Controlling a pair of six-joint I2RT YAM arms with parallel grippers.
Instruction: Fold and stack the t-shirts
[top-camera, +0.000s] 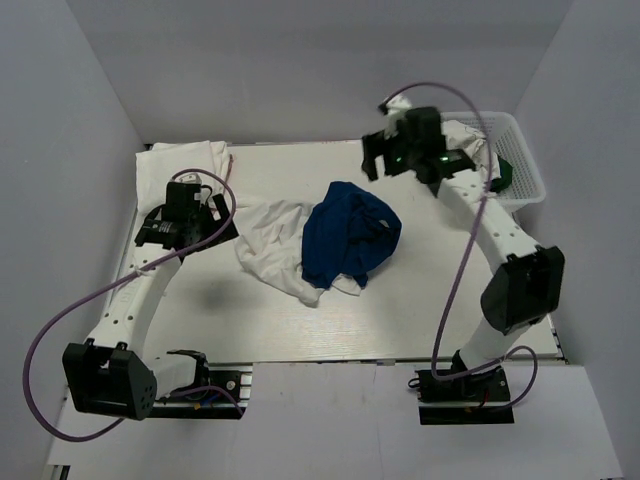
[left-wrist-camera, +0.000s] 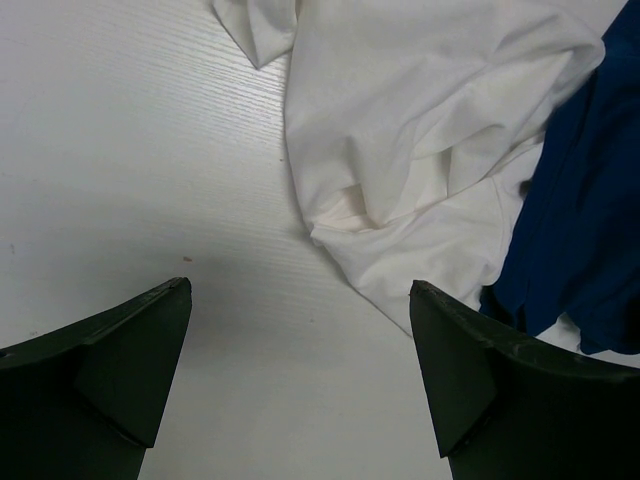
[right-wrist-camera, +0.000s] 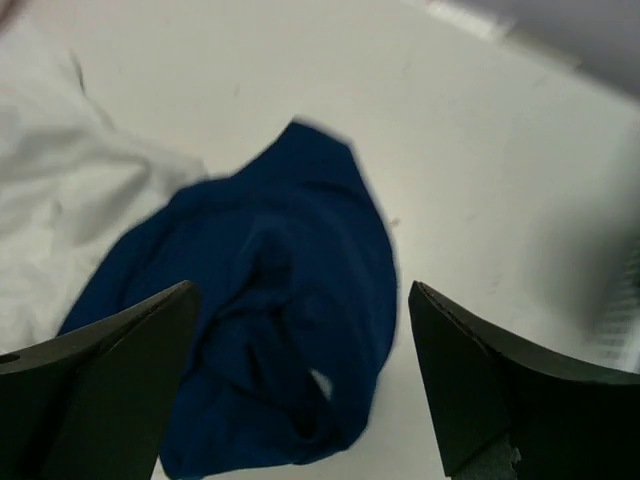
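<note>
R gripper (right-wrist-camera: 300, 290) hangs jaws wide, empty, facing the blue t-shirt (right-wrist-camera: 280, 300); L gripper (left-wrist-camera: 300, 290) likewise, white t-shirt (left-wrist-camera: 420, 120) at 1 o'clock. Cloth looks light, limp: pinch a hem edge.

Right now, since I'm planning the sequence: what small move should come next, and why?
Probably lower the right gripper onto the blue shirt and lift it off the white shirt. Both it and the left gripper stand open and empty, and the blue one lies crumpled partly over the white.
</note>
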